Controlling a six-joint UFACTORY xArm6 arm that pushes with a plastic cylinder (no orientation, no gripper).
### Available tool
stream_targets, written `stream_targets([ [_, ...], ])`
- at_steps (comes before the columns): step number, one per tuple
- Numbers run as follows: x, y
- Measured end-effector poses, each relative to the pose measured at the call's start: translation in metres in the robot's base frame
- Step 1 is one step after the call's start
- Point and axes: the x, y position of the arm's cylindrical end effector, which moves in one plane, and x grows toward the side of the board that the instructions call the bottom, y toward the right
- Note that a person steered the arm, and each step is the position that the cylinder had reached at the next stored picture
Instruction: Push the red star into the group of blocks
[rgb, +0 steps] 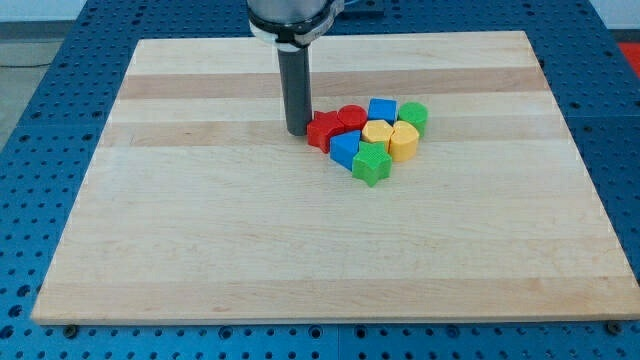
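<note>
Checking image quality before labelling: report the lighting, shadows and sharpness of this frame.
Camera view: even, soft light, no glare on the board; blocks sharp, only faint shadows beneath them; my tip in focus, just left of the red star; the arm above the rod cut off by the frame edge.

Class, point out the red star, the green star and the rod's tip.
red star (322, 130), camera view, top face.
green star (371, 164), camera view, top face.
my tip (297, 132), camera view, rod's very end, by the red star's left.
</note>
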Motion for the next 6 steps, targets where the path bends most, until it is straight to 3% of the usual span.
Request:
stream_targets([
  [6, 0.03, 0.014],
])
